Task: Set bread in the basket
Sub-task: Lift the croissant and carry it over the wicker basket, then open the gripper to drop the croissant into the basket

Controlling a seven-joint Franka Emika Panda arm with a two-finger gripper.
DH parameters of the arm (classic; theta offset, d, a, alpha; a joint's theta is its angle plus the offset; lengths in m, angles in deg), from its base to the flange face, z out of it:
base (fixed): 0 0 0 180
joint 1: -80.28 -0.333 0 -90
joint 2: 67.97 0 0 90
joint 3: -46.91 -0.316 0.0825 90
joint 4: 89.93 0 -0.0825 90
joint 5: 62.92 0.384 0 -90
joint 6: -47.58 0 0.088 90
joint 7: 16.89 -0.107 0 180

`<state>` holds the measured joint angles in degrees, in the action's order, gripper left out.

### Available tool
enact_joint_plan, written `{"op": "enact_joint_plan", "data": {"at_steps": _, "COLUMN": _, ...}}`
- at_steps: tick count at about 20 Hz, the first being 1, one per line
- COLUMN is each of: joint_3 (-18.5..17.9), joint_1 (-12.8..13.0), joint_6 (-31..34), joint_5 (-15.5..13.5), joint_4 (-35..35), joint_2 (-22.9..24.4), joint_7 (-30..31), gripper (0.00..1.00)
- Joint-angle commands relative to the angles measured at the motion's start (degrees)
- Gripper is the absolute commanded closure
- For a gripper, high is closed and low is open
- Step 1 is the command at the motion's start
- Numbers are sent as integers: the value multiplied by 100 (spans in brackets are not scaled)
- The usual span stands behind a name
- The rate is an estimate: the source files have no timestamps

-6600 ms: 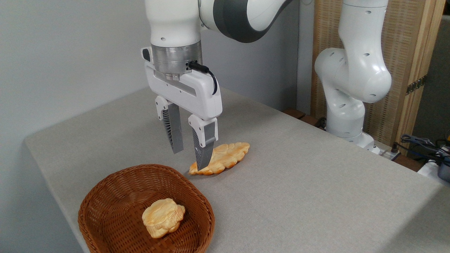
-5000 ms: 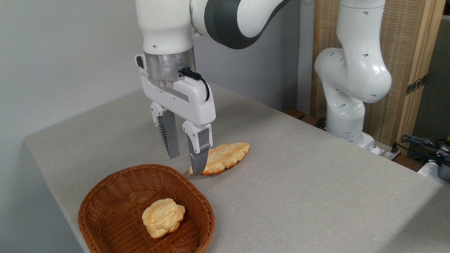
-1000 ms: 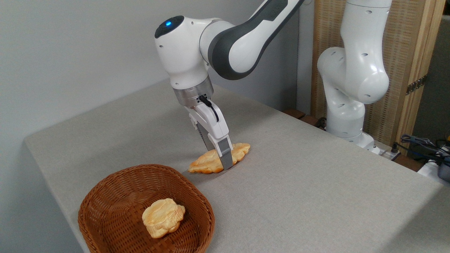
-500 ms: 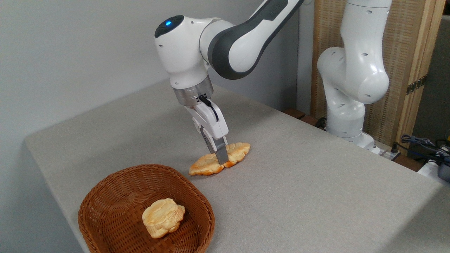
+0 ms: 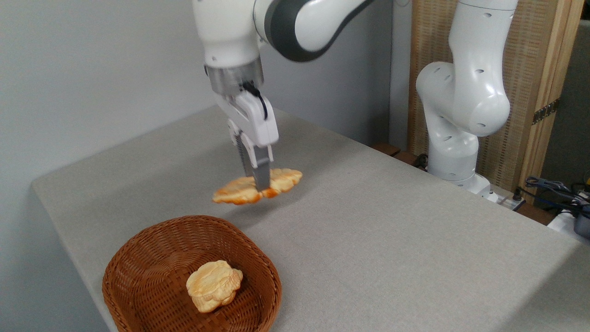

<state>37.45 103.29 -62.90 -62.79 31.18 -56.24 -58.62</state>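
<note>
bread: long, flattish golden-yellow braided loaf (image 5: 249, 188) with pointed ends, lifted clear of the table, lying roughly level, gripped near its middle
basket: round-cornered reddish-brown woven wicker basket (image 5: 138, 251) with thick rim, upright on the table
relation: loaf in the air at about 1 o'clock from the basket, apart from it

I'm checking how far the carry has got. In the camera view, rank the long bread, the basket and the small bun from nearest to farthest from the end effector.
1. The long bread, gripped in the end effector, above the table.
2. The basket, its far rim below and to the left.
3. The small bun, lying inside the basket, lowest in the picture.
</note>
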Motion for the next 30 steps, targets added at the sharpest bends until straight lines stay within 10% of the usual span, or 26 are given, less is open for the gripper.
{"op": "enact_joint_plan", "data": {"at_steps": 1, "joint_3": -74, "joint_1": 11, "joint_6": -516, "joint_5": -101, "joint_4": -316, "joint_2": -65, "joint_7": -46, "gripper": 65}}
{"op": "enact_joint_plan", "data": {"at_steps": 6, "joint_3": -109, "joint_1": -33, "joint_6": -1845, "joint_5": -84, "joint_4": -316, "joint_2": -294, "joint_7": -20, "gripper": 58}}
{"op": "enact_joint_plan", "data": {"at_steps": 14, "joint_3": -373, "joint_1": -42, "joint_6": -3330, "joint_5": -338, "joint_4": -395, "joint_2": -953, "joint_7": 112, "gripper": 9}}
{"op": "enact_joint_plan", "data": {"at_steps": 30, "joint_3": -461, "joint_1": -51, "joint_6": -3446, "joint_5": -303, "joint_4": -395, "joint_2": -1146, "joint_7": 104, "gripper": 0}}
